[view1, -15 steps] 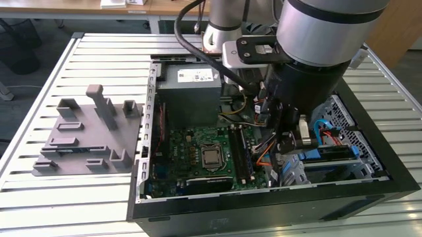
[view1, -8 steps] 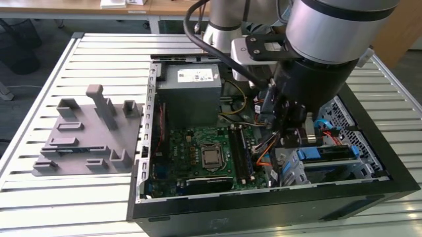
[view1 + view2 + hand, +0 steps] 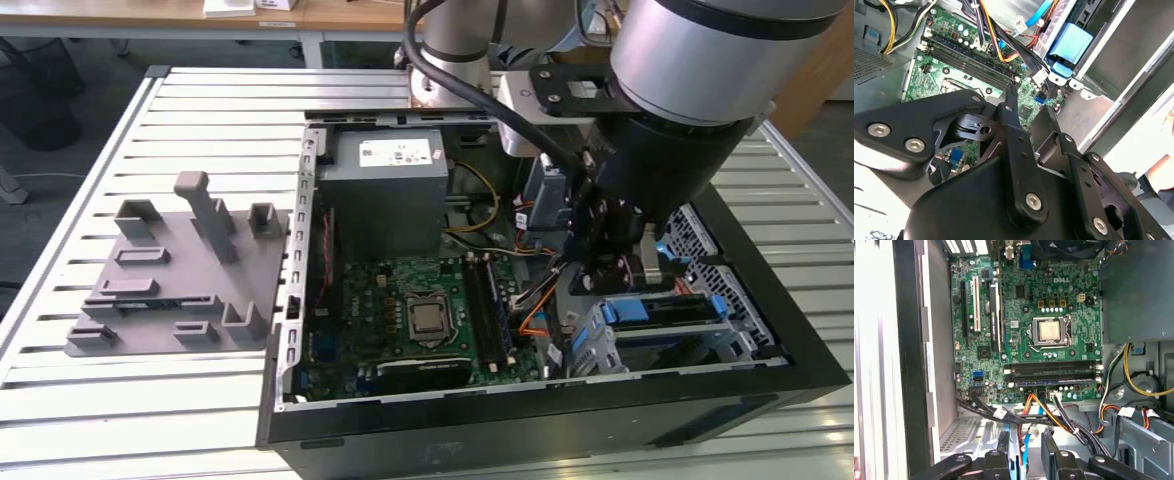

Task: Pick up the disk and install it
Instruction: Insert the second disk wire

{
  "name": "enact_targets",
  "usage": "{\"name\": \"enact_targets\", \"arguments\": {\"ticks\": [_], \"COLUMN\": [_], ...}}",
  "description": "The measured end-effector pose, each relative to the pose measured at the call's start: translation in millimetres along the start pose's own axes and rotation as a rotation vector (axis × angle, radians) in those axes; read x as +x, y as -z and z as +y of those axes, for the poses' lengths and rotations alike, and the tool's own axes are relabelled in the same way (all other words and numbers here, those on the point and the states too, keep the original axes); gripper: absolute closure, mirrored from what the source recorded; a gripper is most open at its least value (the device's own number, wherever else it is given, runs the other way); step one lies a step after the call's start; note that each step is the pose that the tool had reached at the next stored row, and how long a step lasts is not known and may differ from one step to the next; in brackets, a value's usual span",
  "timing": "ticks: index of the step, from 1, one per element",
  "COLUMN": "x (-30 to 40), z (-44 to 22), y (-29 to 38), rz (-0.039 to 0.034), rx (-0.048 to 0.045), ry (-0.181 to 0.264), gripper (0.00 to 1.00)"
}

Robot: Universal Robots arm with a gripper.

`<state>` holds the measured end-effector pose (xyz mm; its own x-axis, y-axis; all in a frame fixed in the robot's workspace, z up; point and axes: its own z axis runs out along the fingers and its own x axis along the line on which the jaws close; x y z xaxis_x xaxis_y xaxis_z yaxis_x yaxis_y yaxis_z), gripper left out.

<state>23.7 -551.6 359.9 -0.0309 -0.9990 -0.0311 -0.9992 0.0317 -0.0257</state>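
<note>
Black sheet-metal computer case (image 3: 534,425) lies open on a ribbed white slatted table (image 3: 80,400). Inside it: green circuit board (image 3: 400,310) with a square silver processor socket (image 3: 429,318), long black memory slots (image 3: 485,305), and a grey boxy power supply (image 3: 387,190) with a white sticker. Bundled yellow, orange and black wires (image 3: 1054,415) cross below the board in the first wrist view; a flat blue cable (image 3: 1026,442) runs among them.

Silver metal drive cage (image 3: 667,335) sits at the exterior view's right corner of the case, blue plastic latch (image 3: 627,310) on top. Second wrist view shows the same blue plastic piece (image 3: 1071,42) on a perforated silver frame.

Robot arm, smooth silver tube with black wrist, reaches down into the case near the cage. Gripper (image 3: 617,262) is black, with linked metal bars and shiny bolts; in the second wrist view its fingers (image 3: 1013,112) are parted by a narrow gap with nothing visible between them, hanging over the board. Gripper tips (image 3: 1026,442) are also apart in the first wrist view.

Disk: can't tell where it is; possibly in the cage, not clear.

Grey matte plastic fixture (image 3: 180,275) with upright posts and slots lies on the table beside the case, at the exterior view's left.
</note>
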Motion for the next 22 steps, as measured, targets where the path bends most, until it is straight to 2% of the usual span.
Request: {"name": "enact_targets", "arguments": {"ticks": [5, 9, 11, 13, 22], "x": [-0.1, -0.6, -1.4, -2.2, -5.4], "z": [0.0, -0.7, -2.1, -6.6, -35.5], "y": [0.5, 8.3, 9.5, 9.4, 8.6], "rz": [0.0003, 0.0003, 0.0000, 0.0000, 0.0003], "rx": [-0.0001, -0.0001, -0.0001, -0.0001, -0.0004], "ry": [0.000, 0.000, -0.001, -0.001, -0.001], "gripper": [0.61, 0.61, 0.61, 0.61, 0.61]}}
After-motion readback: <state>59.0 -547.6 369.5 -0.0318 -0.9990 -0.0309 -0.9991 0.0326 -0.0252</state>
